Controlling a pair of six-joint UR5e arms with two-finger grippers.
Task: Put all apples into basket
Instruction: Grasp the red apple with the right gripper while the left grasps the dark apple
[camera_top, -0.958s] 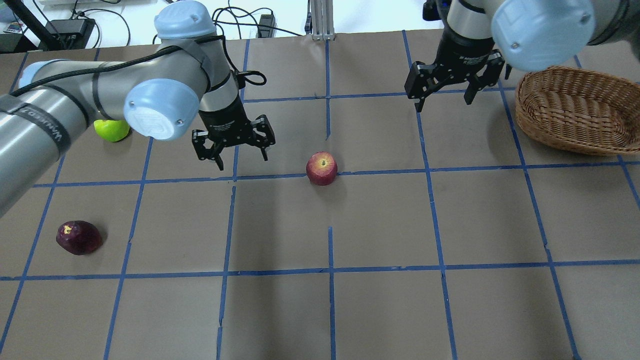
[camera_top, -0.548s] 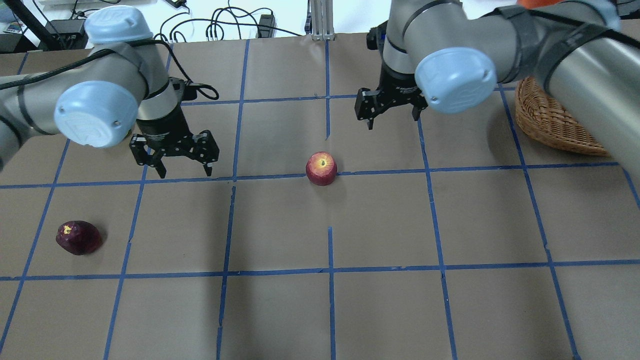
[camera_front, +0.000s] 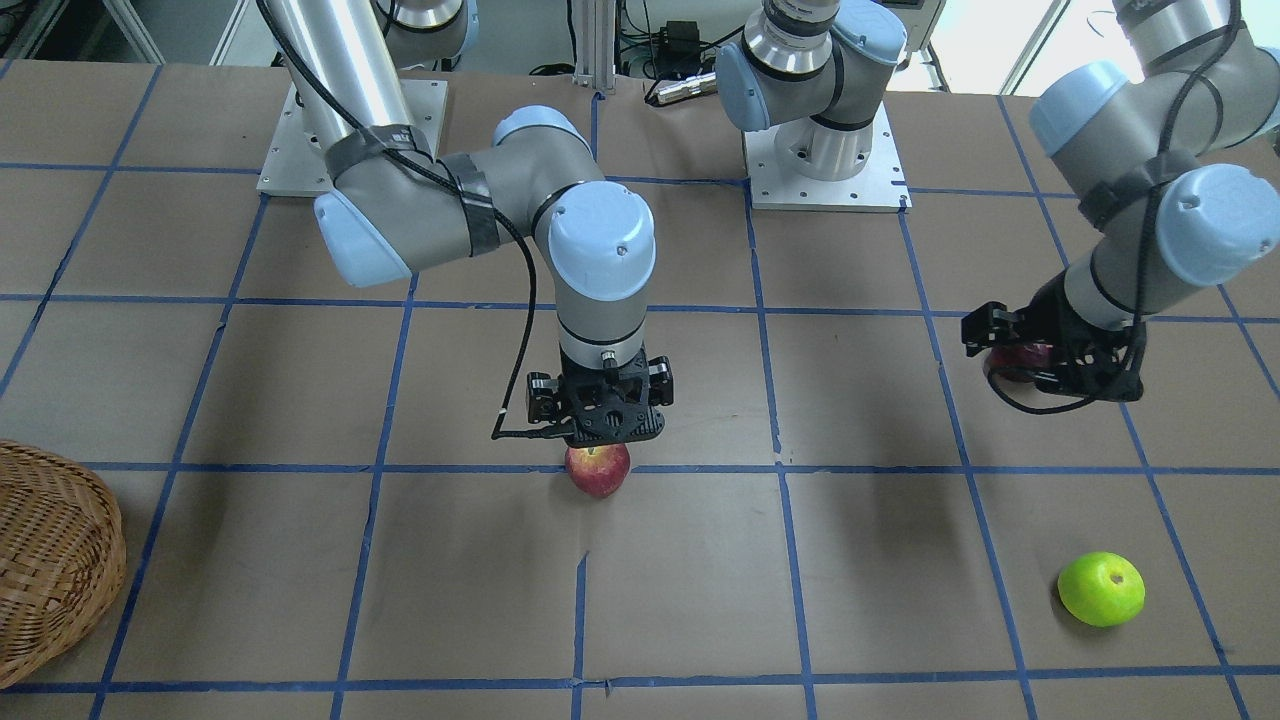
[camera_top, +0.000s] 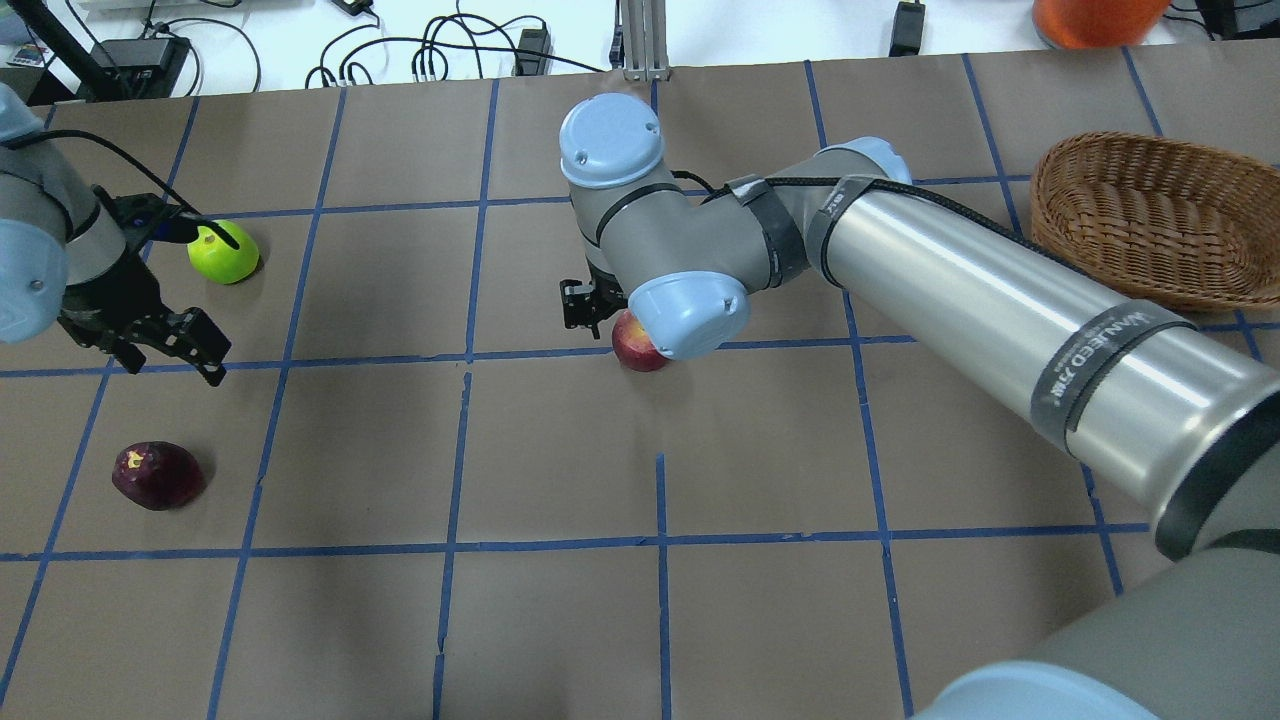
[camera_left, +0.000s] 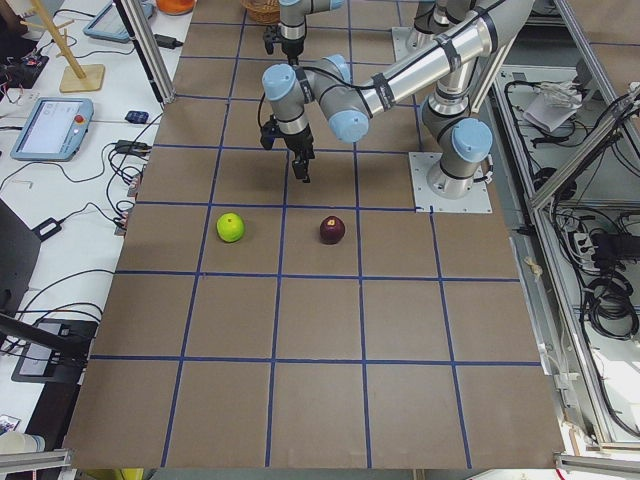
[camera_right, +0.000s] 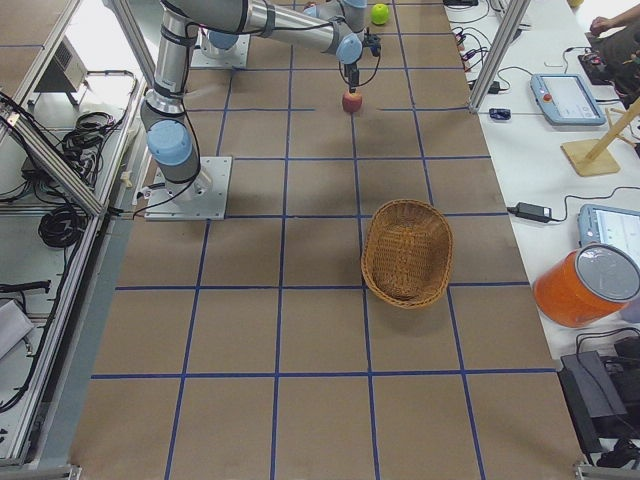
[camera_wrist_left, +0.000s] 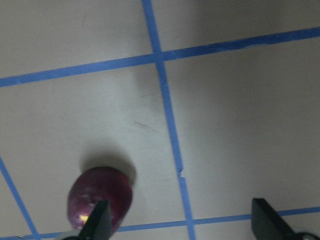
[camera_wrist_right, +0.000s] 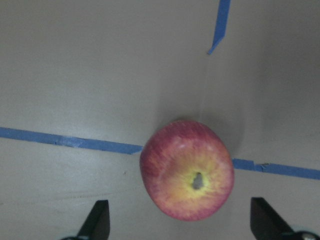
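The right gripper (camera_wrist_right: 181, 229) hangs wide open and empty, with the red apple (camera_wrist_right: 187, 170) at 12 o'clock between its fingertips. The left gripper (camera_wrist_left: 182, 227), likewise spread and empty, has the maroon apple (camera_wrist_left: 100, 197) beside its 9 o'clock fingertip. Overhead, the basket (camera_top: 1100, 265) lies well apart at the red apple's 3 o'clock.

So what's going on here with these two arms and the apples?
Two robot arms are gathering apples for the basket, which is empty. The right claw is open, directly above the red apple on the table, not gripping it. The left claw, also open, hangs near the dark maroon apple, off to one side of it. The green apple lies untouched.
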